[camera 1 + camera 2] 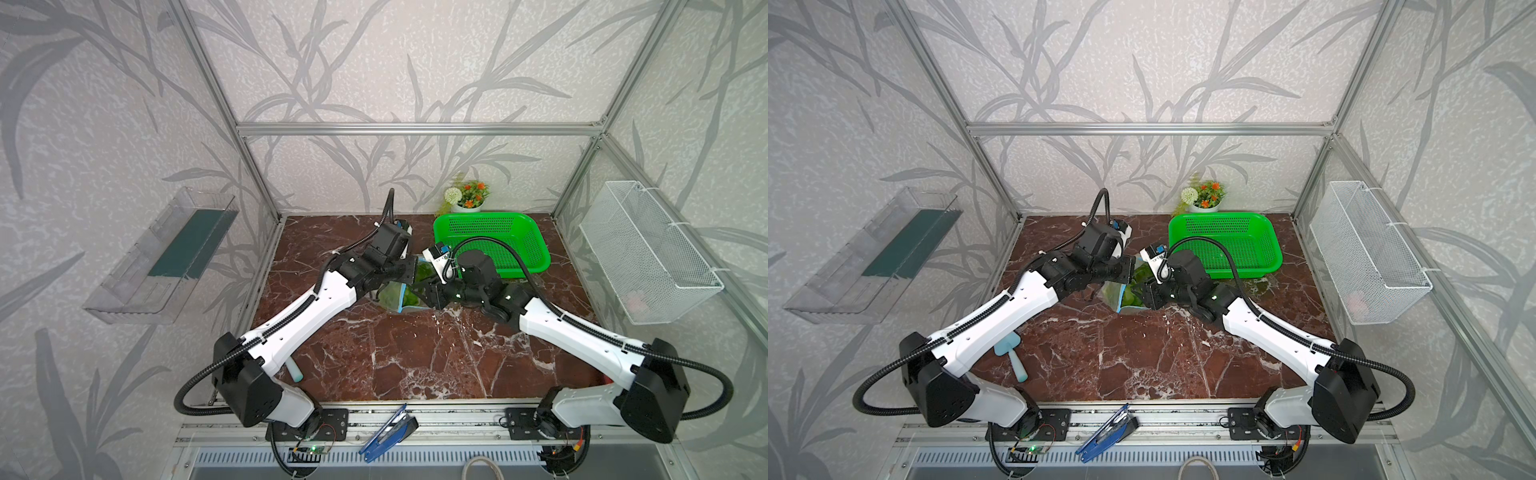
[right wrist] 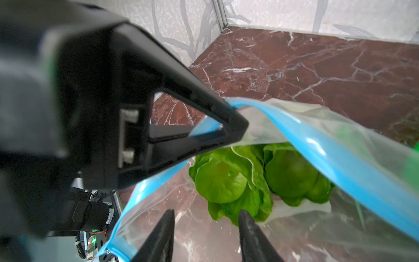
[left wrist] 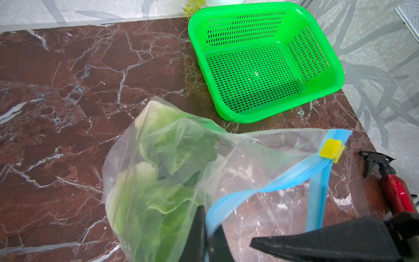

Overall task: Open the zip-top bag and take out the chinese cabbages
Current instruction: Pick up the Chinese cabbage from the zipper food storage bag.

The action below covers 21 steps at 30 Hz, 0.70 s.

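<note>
Gaping zip-top bag [image 2: 328, 154] mouth, open path to chinese cabbages [image 2: 222, 181], left end effector [image 2: 235, 118] crowding its rim

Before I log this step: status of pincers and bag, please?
Left pincer shut on blue edge of zip-top bag. Right pincer open at bag mouth. Two chinese cabbages inside. Nothing blocking.

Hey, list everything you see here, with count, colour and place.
zip-top bag: 1, clear, blue strip, table centre
chinese cabbages: 2, green, inside the bag
perforated basket: 1, green, table's far side
potted plant: 1, orange flowers, behind the basket
spray bottle: 1, red, table's right edge
scoop: 1, light blue, under left arm
wire basket: 1, white, right wall
tray: 1, clear, left wall
blue tool: 1, front rail
left gripper: 1, black, shut on bag's strip
right gripper: 1, black, open in bag's mouth
</note>
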Each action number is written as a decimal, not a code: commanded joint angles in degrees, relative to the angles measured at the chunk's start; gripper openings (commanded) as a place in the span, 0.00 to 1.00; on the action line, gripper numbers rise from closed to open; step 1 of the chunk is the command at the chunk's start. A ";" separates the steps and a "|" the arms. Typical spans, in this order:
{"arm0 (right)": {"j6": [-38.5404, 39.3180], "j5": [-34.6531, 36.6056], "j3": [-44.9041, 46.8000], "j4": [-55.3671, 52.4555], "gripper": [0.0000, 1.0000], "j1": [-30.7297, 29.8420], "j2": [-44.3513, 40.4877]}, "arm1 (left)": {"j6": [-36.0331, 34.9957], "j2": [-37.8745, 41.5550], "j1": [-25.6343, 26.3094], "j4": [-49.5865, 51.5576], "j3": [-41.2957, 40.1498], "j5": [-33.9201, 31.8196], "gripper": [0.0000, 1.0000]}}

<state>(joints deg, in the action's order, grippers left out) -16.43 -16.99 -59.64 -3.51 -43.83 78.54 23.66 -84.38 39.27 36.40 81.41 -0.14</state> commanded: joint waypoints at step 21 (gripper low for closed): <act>10.77 5.30 -0.44 7.88 0.73 -0.64 13.11 | 1.71 1.76 -1.20 -1.89 1.50 0.12 0.00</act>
<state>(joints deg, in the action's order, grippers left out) -8.25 -12.19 -60.25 2.96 -44.03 90.61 24.69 -84.44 38.48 36.45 81.41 -0.58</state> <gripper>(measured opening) 0.728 0.047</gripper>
